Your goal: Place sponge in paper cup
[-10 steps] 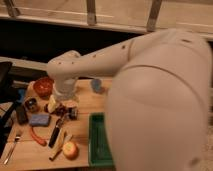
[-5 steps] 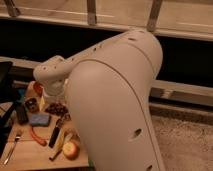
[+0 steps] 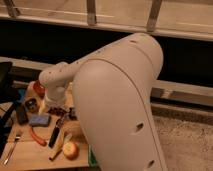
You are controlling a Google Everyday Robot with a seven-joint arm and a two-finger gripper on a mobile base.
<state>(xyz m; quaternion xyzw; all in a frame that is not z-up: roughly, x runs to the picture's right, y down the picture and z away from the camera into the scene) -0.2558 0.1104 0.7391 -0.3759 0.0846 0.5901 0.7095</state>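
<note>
The blue sponge [image 3: 39, 120] lies flat on the wooden table [image 3: 30, 156] at the left, with nothing touching it. My big white arm fills the middle and right of the camera view. Its wrist reaches down over the table, and the gripper [image 3: 61, 113] shows as a pale shape just right of the sponge and slightly behind it, open and holding nothing. A cream patch at the wrist's left edge is a finger of the gripper.
An orange-red bowl [image 3: 38, 89] stands behind the wrist. A black block [image 3: 21, 114] lies left of the sponge. In front lie an orange strip [image 3: 36, 135], a dark-handled knife [image 3: 55, 136], an apple [image 3: 70, 149] and a fork [image 3: 11, 147]. Railings and a dark wall run behind.
My arm has swung closer to the camera and leftward, now covering the green tray and most of the table's right side. The sponge has not moved.
</note>
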